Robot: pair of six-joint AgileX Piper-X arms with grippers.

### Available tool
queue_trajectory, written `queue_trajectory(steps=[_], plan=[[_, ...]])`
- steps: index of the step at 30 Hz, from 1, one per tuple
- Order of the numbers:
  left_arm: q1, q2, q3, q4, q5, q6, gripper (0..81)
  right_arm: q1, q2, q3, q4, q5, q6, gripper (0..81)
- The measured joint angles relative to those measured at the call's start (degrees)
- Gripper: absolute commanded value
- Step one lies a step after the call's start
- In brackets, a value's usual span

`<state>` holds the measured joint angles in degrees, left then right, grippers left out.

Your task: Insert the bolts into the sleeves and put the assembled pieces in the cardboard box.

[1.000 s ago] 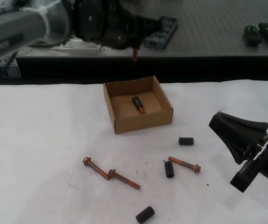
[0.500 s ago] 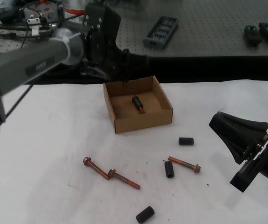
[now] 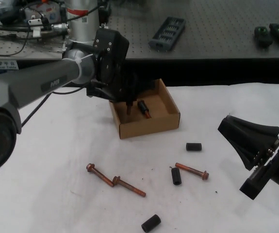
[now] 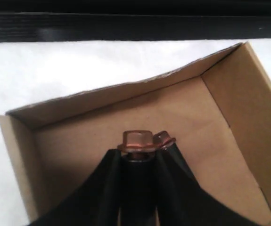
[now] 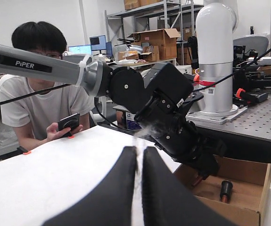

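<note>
My left gripper (image 3: 129,101) hangs over the left part of the open cardboard box (image 3: 149,127). It is shut on a black sleeve with a copper bolt (image 4: 136,141) through it, hex head toward the camera. One assembled piece (image 3: 144,108) lies on the box floor. On the white cloth lie three loose bolts (image 3: 99,174) (image 3: 128,186) (image 3: 191,171) and three black sleeves (image 3: 193,146) (image 3: 176,175) (image 3: 151,223). My right gripper (image 3: 222,128) sits at the right, fingers together, holding nothing. From the right wrist view, the left gripper (image 5: 202,175) is above the box (image 5: 248,188).
A grey perforated bench runs behind the cloth, with a dark ribbed tray (image 3: 167,33) and two green-and-black parts (image 3: 272,34). The left arm's grey link (image 3: 37,87) crosses the left side of the cloth.
The left arm has swung in from behind and lowered its held piece from above the box's back wall down into the box. The right arm stays put.
</note>
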<state>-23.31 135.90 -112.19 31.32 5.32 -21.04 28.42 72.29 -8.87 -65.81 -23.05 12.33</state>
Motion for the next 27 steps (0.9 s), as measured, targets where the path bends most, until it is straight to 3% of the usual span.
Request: queue_trajectory(steps=[24,27], plan=[[0.00,0.00,-0.27,3.73,0.92,1.65,0.4,0.00,0.00,0.00,0.00,0.00,0.00,5.5],[0.00,0.00,-0.27,3.92,1.64,1.65,11.5,0.00,0.00,0.00,0.00,0.00,0.00,5.5]])
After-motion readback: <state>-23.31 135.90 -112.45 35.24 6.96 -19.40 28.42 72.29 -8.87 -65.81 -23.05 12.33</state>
